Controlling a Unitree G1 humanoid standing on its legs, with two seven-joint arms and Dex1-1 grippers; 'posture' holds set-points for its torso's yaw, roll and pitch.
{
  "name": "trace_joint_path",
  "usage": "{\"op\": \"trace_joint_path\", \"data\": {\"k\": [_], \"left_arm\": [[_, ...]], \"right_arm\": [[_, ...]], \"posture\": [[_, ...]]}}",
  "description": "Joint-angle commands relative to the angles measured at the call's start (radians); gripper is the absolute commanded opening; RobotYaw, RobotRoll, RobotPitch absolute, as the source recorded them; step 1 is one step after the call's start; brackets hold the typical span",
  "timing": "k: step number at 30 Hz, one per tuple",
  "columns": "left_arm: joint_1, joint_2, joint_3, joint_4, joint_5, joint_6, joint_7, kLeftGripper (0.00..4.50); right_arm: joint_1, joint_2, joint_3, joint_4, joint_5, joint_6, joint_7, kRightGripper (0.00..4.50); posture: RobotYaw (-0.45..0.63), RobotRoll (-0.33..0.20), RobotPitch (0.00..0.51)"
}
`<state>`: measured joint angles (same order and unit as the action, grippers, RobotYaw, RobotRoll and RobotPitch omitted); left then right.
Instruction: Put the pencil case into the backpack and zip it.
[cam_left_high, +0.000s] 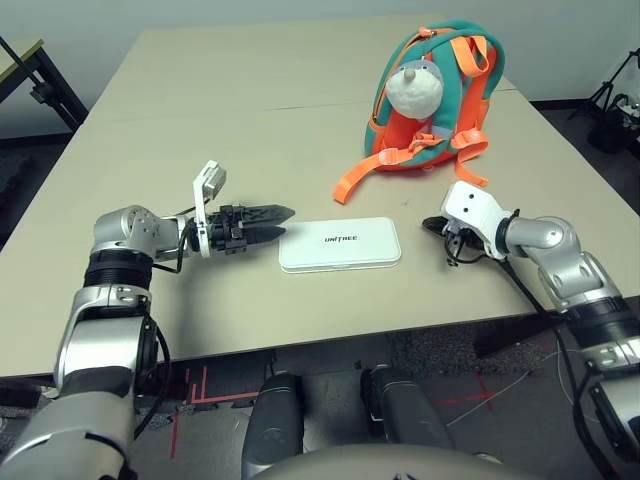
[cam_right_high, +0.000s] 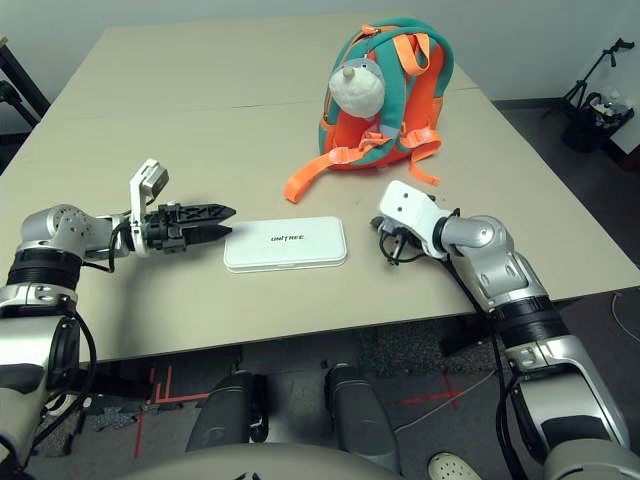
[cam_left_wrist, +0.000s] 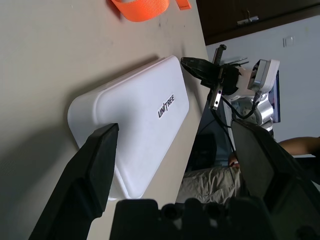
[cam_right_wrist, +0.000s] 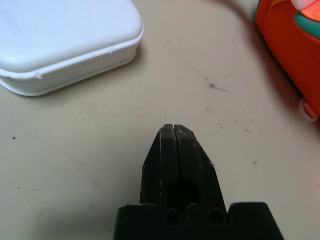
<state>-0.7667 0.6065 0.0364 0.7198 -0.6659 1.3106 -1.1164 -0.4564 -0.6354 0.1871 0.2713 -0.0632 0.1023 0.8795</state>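
Observation:
The white pencil case (cam_left_high: 340, 244) with black lettering lies flat near the table's front edge. My left gripper (cam_left_high: 284, 222) is open, its fingertips right at the case's left end; in the left wrist view the case (cam_left_wrist: 135, 115) lies just ahead of the spread fingers (cam_left_wrist: 95, 170). My right gripper (cam_left_high: 432, 224) is shut and empty, low over the table a short way right of the case, its closed fingers (cam_right_wrist: 172, 150) pointing toward the case's corner (cam_right_wrist: 65, 40). The teal and orange backpack (cam_left_high: 430, 95) stands behind, plush head (cam_left_high: 415, 85) facing me.
An orange strap (cam_left_high: 360, 178) trails from the backpack toward the case. The beige table (cam_left_high: 200, 120) has bare room on its left half. A dark stand (cam_left_high: 40, 85) is beyond the far left corner and tripod gear (cam_left_high: 615, 110) at the far right.

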Motion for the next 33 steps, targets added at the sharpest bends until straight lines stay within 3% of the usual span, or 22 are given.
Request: {"op": "trace_joint_path", "data": {"k": [1, 15, 33], "left_arm": [[0.01, 0.016, -0.025, 0.028, 0.036, 0.008, -0.011, 4.5], [0.067, 0.034, -0.027, 0.014, 0.047, 0.016, -0.033, 4.5], [0.054, 0.014, -0.049, 0.092, 0.111, -0.057, -0.053, 4.5]], "right_arm": [[0.012, 0.001, 0.017, -0.019, -0.009, -0.004, 0.011, 0.03], [0.001, 0.006, 0.024, 0.002, -0.017, -0.015, 0.025, 0.03], [0.02, 0.029, 0.066, -0.049, -0.025, 0.003, 0.051, 0.03]], "posture": [[-0.06, 0.0, 0.104], [-0.06, 0.0, 0.1], [-0.07, 0.0, 0.081]]}}
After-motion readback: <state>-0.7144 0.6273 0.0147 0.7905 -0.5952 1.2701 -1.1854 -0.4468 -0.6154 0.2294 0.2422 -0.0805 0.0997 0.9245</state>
